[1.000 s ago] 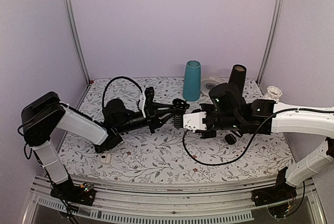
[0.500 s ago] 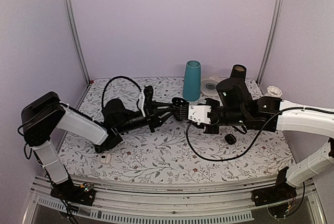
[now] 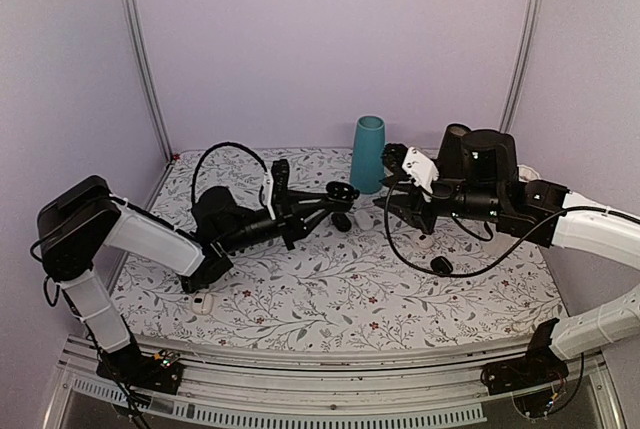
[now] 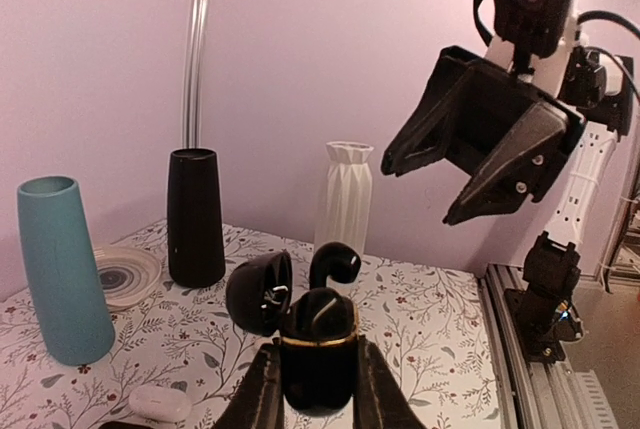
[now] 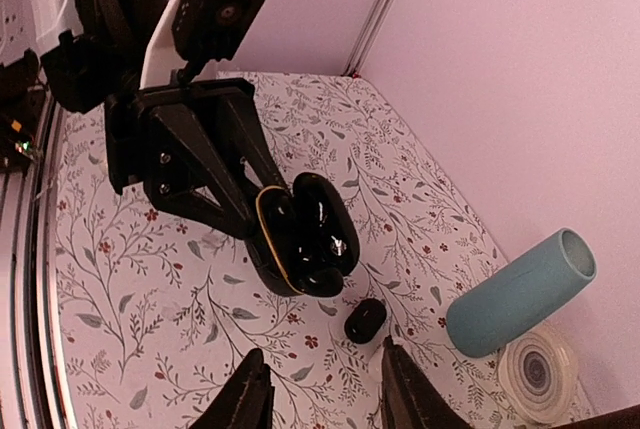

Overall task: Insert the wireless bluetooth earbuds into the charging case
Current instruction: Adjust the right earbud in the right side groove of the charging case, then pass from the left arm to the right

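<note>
While open (lid point(image 4: 258, 294) back), case point(image 4: 318, 351) with earbud point(image 4: 333, 265)

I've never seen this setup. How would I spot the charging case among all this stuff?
Find the tall teal cup at the back of the table; just left of it, the left claw grips the case. It is small, glossy black with a gold rim, its lid open and an earbud poking out, unlike the white pod lying on the table.

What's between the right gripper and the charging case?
Right wrist view: one small black blob and a white pod on the tablecloth lie between right gripper and charging case; nothing else.
</note>
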Available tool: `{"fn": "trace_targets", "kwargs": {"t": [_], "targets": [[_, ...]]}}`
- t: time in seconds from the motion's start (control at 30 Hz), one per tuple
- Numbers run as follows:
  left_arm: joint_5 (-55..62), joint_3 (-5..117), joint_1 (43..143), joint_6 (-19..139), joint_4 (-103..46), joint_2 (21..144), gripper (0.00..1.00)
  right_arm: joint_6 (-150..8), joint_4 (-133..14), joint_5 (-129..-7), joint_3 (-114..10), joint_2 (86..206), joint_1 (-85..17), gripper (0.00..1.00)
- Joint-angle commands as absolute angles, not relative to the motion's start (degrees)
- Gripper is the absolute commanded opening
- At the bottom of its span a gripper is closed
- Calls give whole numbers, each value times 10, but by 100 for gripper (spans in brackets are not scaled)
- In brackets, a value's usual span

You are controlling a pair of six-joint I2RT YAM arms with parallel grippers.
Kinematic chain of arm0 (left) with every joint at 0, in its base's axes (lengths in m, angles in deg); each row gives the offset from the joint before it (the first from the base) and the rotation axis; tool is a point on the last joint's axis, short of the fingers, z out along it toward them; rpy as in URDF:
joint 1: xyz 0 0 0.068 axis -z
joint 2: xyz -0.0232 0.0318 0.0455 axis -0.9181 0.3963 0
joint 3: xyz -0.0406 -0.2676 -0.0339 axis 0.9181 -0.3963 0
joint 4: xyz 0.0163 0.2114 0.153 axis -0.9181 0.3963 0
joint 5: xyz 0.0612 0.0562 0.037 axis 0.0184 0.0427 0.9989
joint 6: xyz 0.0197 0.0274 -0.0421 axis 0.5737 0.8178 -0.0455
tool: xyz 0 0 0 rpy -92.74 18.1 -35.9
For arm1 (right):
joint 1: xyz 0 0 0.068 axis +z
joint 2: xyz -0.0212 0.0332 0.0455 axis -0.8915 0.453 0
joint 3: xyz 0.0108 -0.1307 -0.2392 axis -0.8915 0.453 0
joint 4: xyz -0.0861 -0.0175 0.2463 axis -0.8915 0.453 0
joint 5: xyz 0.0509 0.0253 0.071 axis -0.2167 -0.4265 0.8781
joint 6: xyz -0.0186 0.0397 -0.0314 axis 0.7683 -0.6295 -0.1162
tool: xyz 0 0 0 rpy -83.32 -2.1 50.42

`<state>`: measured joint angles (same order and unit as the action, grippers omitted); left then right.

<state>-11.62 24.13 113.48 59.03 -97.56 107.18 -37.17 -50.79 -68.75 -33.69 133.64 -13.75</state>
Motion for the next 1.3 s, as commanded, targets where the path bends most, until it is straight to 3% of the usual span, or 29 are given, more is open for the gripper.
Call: {"fn": "trace_targets", "kwargs": {"t": [0.0,0.13,0.27,0.47,0.73,1.27], "targets": [[-125,240,1127,574,-998,1033,0,-537,-619,-641,-291,1305,-177,38],[-140,242,1127,552,-1003,1017,0,-639,-740,-534,-225,1292,-200,42],[-159,248,1127,511,-1028,1013,0,-715,-900,-511,-154,1299,-203,50],[-179,259,1129,451,-1069,1016,0,-777,-1049,-449,-150,1375,-205,57],[-188,276,1141,432,-1077,1014,0,-844,-1158,-395,-163,1433,-204,53],[-190,310,1167,440,-1047,1018,0,-860,-1161,-389,-198,1449,-184,40]]}}
